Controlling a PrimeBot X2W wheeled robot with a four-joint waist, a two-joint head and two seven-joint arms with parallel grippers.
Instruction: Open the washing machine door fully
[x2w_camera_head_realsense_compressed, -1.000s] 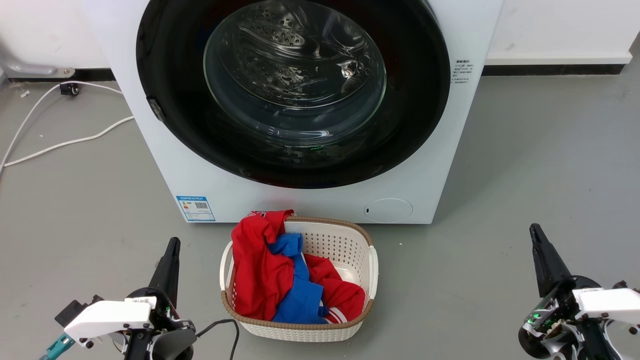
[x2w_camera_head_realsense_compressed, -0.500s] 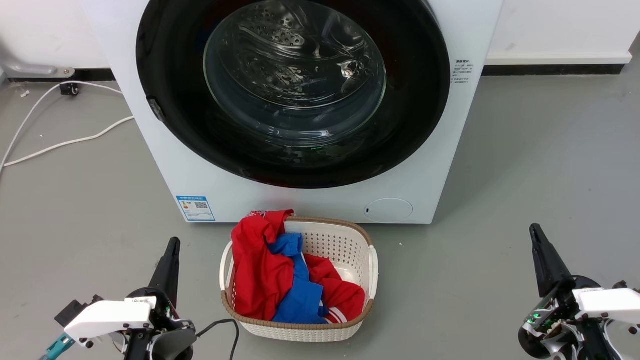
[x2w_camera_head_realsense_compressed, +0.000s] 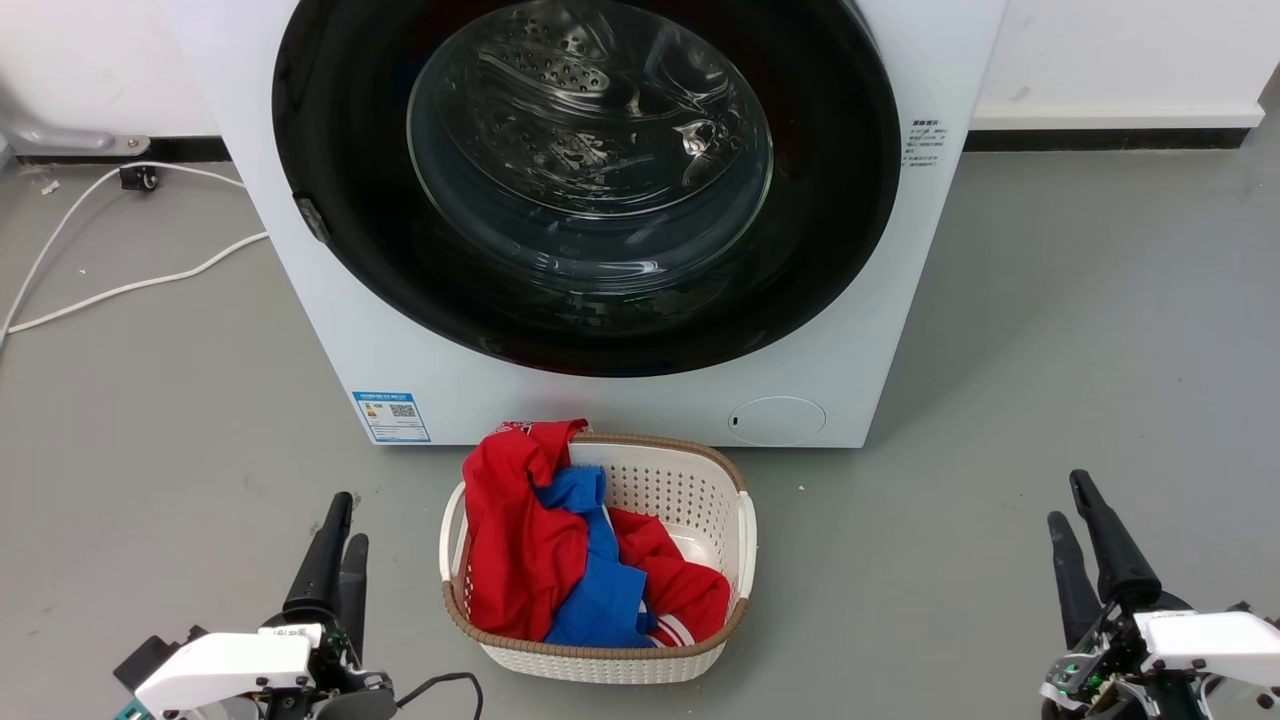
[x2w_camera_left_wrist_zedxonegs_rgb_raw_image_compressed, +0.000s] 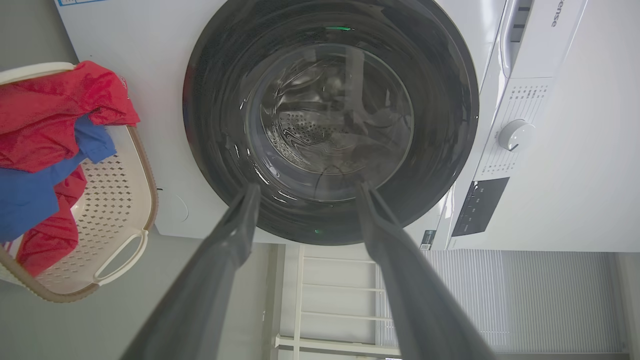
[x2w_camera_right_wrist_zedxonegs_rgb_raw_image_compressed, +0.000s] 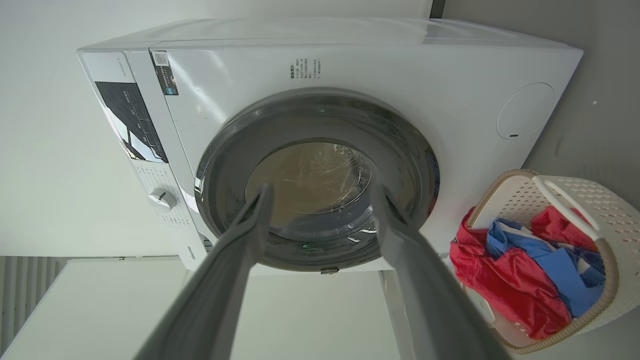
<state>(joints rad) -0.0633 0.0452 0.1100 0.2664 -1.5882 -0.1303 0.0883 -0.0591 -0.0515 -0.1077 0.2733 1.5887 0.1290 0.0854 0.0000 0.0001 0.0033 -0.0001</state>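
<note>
The white washing machine (x2w_camera_head_realsense_compressed: 330, 330) stands straight ahead on the grey floor. Its round black washing machine door (x2w_camera_head_realsense_compressed: 820, 250) lies shut, flush with the front, and the steel drum shows through the glass bowl. A small grey catch (x2w_camera_head_realsense_compressed: 310, 217) sits on the door's left rim. My left gripper (x2w_camera_head_realsense_compressed: 350, 520) is low at the left, open and empty, well short of the machine. My right gripper (x2w_camera_head_realsense_compressed: 1066, 497) is low at the right, also open and empty. In the left wrist view the left gripper (x2w_camera_left_wrist_zedxonegs_rgb_raw_image_compressed: 306, 187) points at the door (x2w_camera_left_wrist_zedxonegs_rgb_raw_image_compressed: 210, 125). The right gripper (x2w_camera_right_wrist_zedxonegs_rgb_raw_image_compressed: 321, 186) frames the door (x2w_camera_right_wrist_zedxonegs_rgb_raw_image_compressed: 225, 165) too.
A white laundry basket (x2w_camera_head_realsense_compressed: 746, 530) holding red and blue clothes stands on the floor just in front of the machine, between my arms. A white cable (x2w_camera_head_realsense_compressed: 130, 285) runs over the floor at the left. A white wall with a dark skirting is behind.
Both grippers sit lower in the head view. Each now shows two separate fingers where one dark profile showed before. The door has not moved.
</note>
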